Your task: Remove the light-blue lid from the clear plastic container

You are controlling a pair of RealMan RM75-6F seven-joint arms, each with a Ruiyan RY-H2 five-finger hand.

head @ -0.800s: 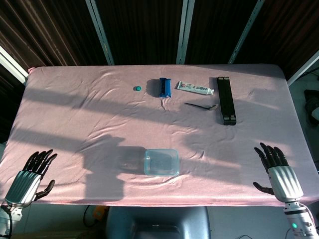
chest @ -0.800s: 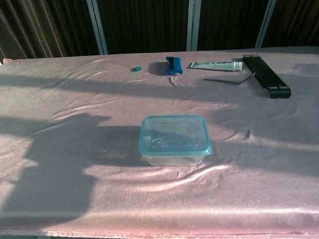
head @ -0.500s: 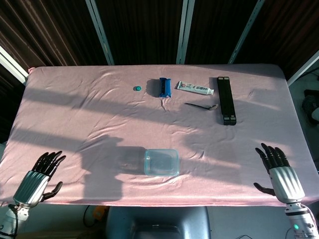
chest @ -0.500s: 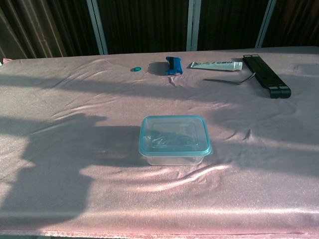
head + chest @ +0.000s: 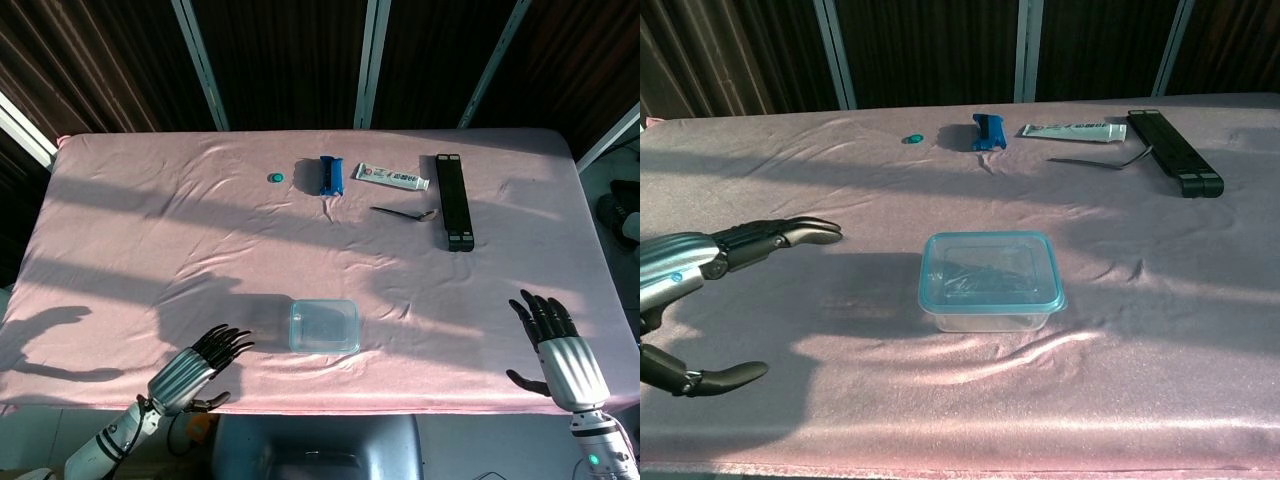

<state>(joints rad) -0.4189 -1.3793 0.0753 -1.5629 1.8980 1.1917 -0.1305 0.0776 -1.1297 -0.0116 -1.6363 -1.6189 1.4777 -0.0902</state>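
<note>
Near the table's front edge, the left hand (image 5: 200, 365) hovers spread and empty, nearer the lid (image 5: 324, 325) on its container (image 5: 990, 321) than the right hand (image 5: 560, 350), also spread and empty.

You are working at a lab-style test station: a desk (image 5: 150, 230) draped in a pink cloth (image 5: 520, 250), backed by dark vertical-slat panels (image 5: 280, 60) with pale metal frame bars (image 5: 198, 62). Assorted unrelated props sit along the far edge.
</note>
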